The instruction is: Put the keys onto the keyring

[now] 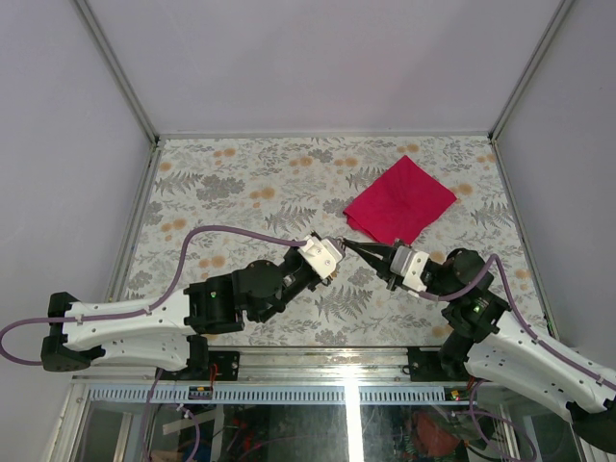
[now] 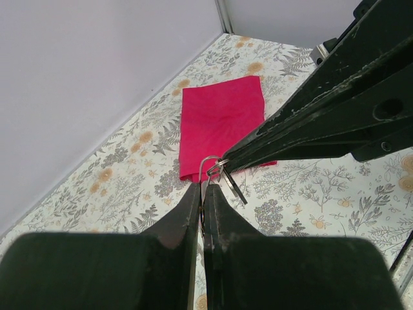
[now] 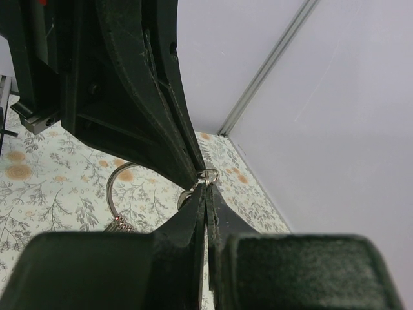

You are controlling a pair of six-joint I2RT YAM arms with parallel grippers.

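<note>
Our left fingers [image 2: 196,201] are clenched on the keyring [image 3: 108,187]. Its thin silver wire is pinched edge-on between them, and the rest of the loop shows beside them in the right wrist view. Our right fingers [image 3: 201,197] are pressed tight together too, meeting the left ones tip to tip. They nip a small silver loop from which a dark key [image 2: 236,188] dangles just under their tips. The key sits right at the keyring's wire; we cannot tell whether it is threaded on. Something small hangs at the bottom of the ring, too blurred to name. Both arms meet above the floral table [image 1: 241,183], and a red cloth [image 1: 399,200] lies flat just beyond them, to the right.
</note>
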